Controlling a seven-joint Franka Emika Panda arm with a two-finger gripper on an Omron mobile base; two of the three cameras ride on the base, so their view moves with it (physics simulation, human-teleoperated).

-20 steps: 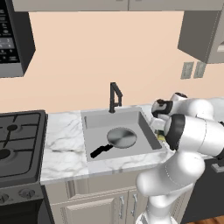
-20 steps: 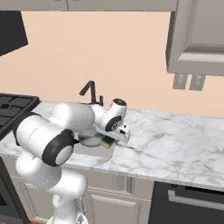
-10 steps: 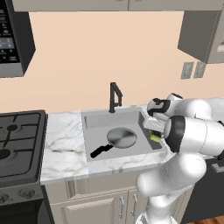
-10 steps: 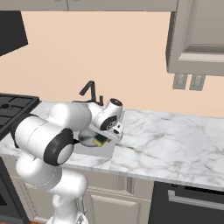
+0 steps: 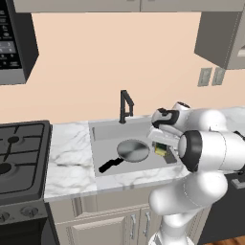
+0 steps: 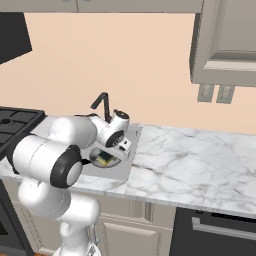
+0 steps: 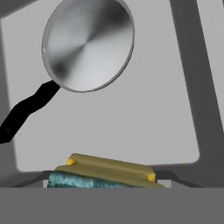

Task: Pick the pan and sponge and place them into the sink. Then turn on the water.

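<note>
The grey pan (image 5: 133,150) lies flat in the sink (image 5: 107,139), its black handle pointing to the front left. My gripper (image 5: 161,149) hangs well above the basin's right part, just right of the pan, shut on the yellow and green sponge (image 5: 162,152). From the right base view the sponge (image 6: 104,159) shows under the hand, held above the sink (image 6: 129,150). Looking along the hand, the sponge (image 7: 105,173) sits between the fingers, with the pan (image 7: 89,43) and the bare sink floor (image 7: 144,118) beyond. The black faucet (image 5: 125,106) stands at the back rim; no water shows.
A black stove (image 5: 19,153) borders the counter on the left. Marble counter (image 6: 190,160) stretches to the right of the sink, with a dishwasher front (image 6: 215,235) below it. Wall cabinets (image 5: 222,33) hang above the right side.
The gripper has carried the sponge leftward from above the sink's right rim to well above the basin. The pan has stayed put.
</note>
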